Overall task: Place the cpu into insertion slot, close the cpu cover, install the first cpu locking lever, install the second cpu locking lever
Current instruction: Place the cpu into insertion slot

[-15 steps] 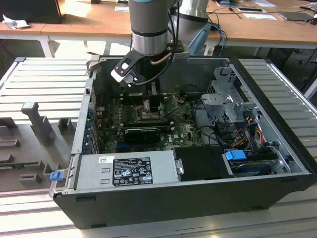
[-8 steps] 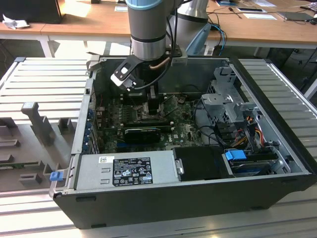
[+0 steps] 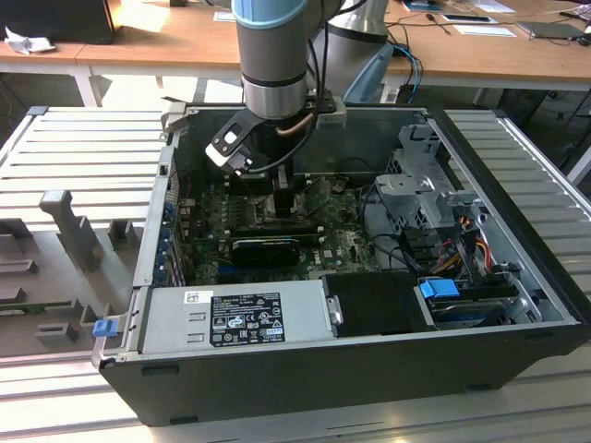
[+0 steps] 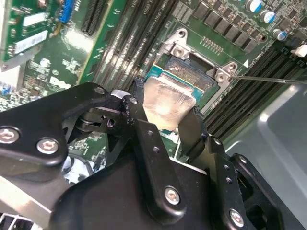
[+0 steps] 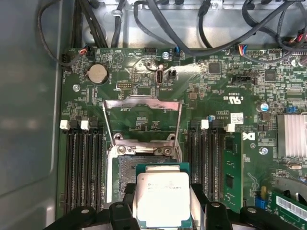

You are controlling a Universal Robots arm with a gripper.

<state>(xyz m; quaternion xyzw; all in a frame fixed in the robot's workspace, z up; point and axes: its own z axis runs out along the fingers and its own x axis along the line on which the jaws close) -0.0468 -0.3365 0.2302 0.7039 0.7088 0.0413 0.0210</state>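
computer case (image 3: 305, 369): open-topped, walls all round the gripper (image 3: 282, 198)
motherboard (image 5: 216, 96): green, spread beneath the gripper
gripper: clenched on the cpu (image 5: 162, 203) with black fingers (image 4: 148, 139) at two opposite edges
cpu cover (image 5: 142, 102): tilted up and open, just beyond the fingertips
insertion slot (image 5: 125, 170): dark recess under the gripper, partly hidden by the cpu
cpu: silver top up, between the fingers and over the insertion slot; cannot tell whether seated

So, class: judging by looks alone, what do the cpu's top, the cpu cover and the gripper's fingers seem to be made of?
The cpu: its top looks like plain metal, dull silver with a soft glare. The cpu cover: thin bare metal, grey and glinting at edges. The fingers: matte black, plastic or coated metal; hard to say.
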